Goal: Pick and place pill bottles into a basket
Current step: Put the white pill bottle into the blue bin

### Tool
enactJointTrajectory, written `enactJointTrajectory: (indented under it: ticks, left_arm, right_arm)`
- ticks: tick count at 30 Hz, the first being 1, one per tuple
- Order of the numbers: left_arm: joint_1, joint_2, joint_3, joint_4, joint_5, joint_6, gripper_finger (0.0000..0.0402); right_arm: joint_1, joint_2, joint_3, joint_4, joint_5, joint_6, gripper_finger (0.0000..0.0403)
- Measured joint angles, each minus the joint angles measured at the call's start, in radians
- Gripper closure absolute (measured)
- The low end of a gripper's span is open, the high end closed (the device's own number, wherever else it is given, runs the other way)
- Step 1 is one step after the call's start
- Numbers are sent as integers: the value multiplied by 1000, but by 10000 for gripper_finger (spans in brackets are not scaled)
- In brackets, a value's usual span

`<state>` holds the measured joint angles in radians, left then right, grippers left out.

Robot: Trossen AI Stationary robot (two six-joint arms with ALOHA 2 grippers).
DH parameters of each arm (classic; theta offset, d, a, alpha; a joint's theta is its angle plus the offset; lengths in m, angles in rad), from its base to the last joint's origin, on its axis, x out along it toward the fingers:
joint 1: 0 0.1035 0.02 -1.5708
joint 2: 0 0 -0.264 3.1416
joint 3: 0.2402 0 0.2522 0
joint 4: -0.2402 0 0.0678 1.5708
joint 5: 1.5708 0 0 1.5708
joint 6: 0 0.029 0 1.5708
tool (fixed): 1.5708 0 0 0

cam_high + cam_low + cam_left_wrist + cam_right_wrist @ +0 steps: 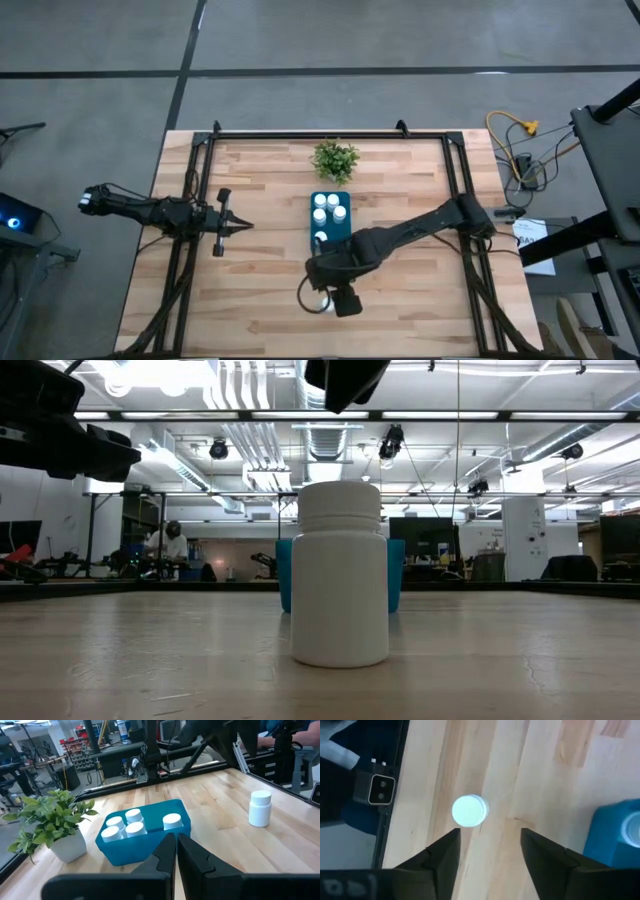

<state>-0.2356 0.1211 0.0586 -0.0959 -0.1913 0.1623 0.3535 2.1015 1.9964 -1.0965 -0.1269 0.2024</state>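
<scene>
Fingers of my right gripper (490, 852) stand apart above the last pill bottle (469, 811), upright on bare wood just beside the basket (330, 222); light, stiff, slick plastic, I judge, best pinched across its body below the cap.

Basket (131, 849): teal-blue, rectangular, rounded corners; sits mid-table just beside small plant. Holds five white capped pill bottles (126, 825), upright: four clustered toward plant end, one apart at other end. Sixth pill bottle (339, 574): white, cylindrical, ribbed cap on, upright on bare wood, near basket's end away from plant.
</scene>
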Motion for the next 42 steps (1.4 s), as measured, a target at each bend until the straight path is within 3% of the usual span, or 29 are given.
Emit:
enactJointTrajectory:
  ticks: [5,12,21,42]
  left_arm:
    - [0,8,0,0,2,0,402]
    - [0,7,0,0,2,0,402]
    - [0,7,0,-1,3,0,402]
    - [0,8,0,-2,5,-5,402]
  right_arm:
    - [9,59,73,-37,0,0,168]
    - [17,60,60,-26,30,4,138]
    - [47,59,45,-2,31,7,143]
    - [61,59,-129,192,16,30,150]
